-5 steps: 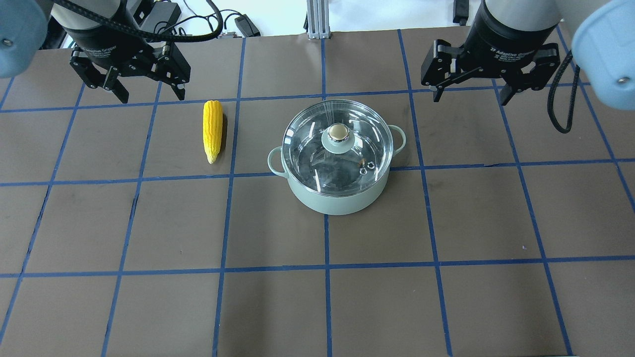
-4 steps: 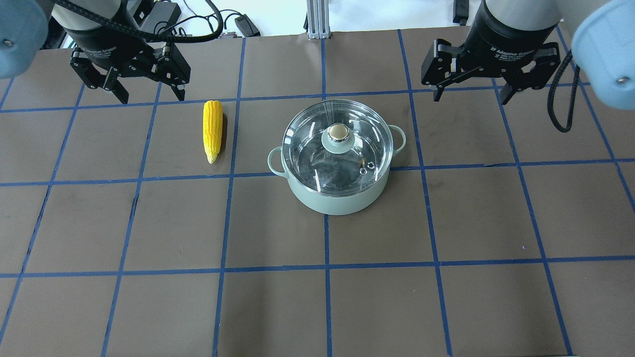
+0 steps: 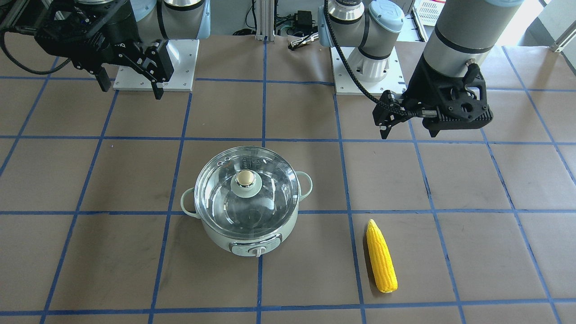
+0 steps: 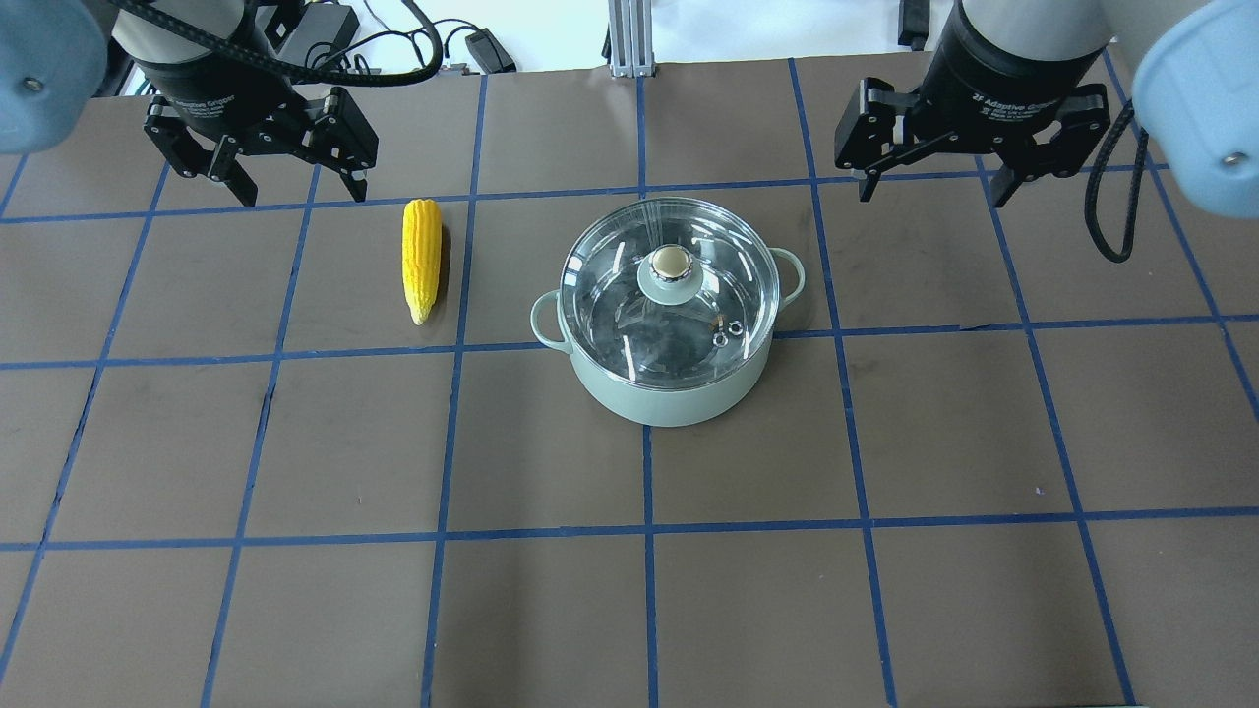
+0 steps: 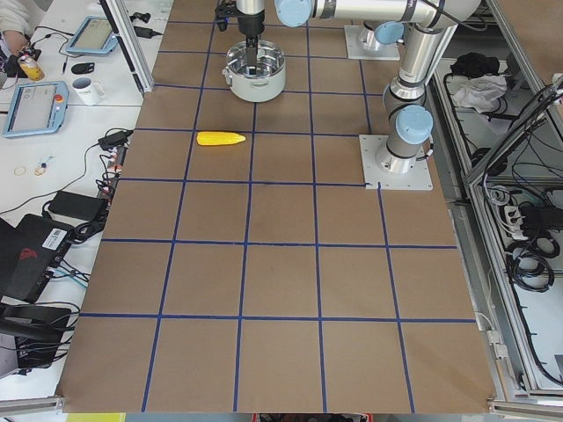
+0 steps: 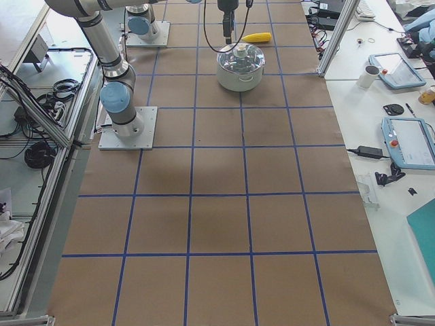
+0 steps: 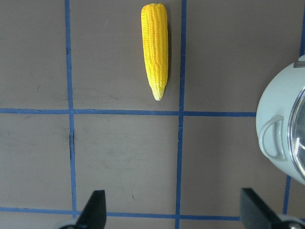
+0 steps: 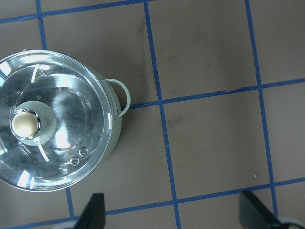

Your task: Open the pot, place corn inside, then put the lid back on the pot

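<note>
The mint-green pot (image 4: 669, 401) stands mid-table with the glass lid (image 4: 620, 310) closed on it, beige knob on top. The yellow corn (image 4: 422, 258) lies on the table to the pot's left, tip toward the viewer. My left gripper (image 4: 302, 192) hovers open and empty behind and left of the corn. My right gripper (image 4: 934, 192) hovers open and empty behind and right of the pot. The left wrist view shows the corn (image 7: 155, 52) and the pot's edge (image 7: 279, 138). The right wrist view shows the lid (image 8: 62, 119). The front view shows the pot (image 3: 220, 240), the corn (image 3: 381, 256) and the control knob.
The table (image 4: 885, 442) is brown with a blue tape grid. The arm bases (image 3: 369, 67) stand at its front edge. Cables and a metal post (image 4: 625, 39) lie beyond that edge. Desks with tablets and a mug (image 5: 88, 88) flank the table.
My left gripper has barely moved. The right gripper, pot, lid and corn have not moved.
</note>
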{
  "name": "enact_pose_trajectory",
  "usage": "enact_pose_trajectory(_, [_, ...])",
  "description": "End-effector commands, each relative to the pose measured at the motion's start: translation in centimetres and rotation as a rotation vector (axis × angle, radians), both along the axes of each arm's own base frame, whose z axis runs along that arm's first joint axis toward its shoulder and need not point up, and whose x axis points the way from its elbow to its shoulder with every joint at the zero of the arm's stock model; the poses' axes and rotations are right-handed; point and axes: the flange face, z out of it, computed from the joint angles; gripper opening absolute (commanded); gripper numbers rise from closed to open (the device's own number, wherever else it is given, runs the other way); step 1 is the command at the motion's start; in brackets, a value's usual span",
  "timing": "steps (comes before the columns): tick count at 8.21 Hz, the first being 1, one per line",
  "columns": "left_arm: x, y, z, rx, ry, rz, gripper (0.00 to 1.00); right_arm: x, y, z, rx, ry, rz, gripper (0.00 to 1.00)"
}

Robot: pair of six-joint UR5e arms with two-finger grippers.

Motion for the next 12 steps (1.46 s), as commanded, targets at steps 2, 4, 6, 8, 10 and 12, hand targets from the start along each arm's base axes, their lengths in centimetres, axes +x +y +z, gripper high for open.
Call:
enact_pose_trajectory(2, [0.8,-6.4,-5.4,-0.081,-0.006,-0.011,1.00,0.3,0.1,-0.1,0.005,-0.009,0.005,1.00])
enact_pose_trajectory(4, [0.9,-9.7,-9.7,-0.102,-0.003,-0.022,1.00,0.4,0.1,-0.1,0.006,-0.012,0.003,1.00])
enact_pose_trajectory(6, [0.9,-11.8,-14.6,-0.053,0.004,-0.047,1.00,0.2,0.0,-0.1,0.005,-0.006,0.018,1.00])
enact_pose_trajectory(8, [1.0,-14.0,-20.8,-0.015,0.007,-0.073,1.00,0.0,-0.1,-0.2,0.012,0.019,0.132,1.00])
enact_pose_trajectory(10, [1.5,-15.6,-25.6,0.001,0.008,-0.071,1.00,0.2,-0.1,-0.2,0.014,0.007,0.137,1.00])
enact_pose_trajectory(12, [1.5,-16.0,-27.6,0.016,0.007,-0.107,1.00,0.2,0.3,-0.5,0.049,0.012,0.138,1.00])
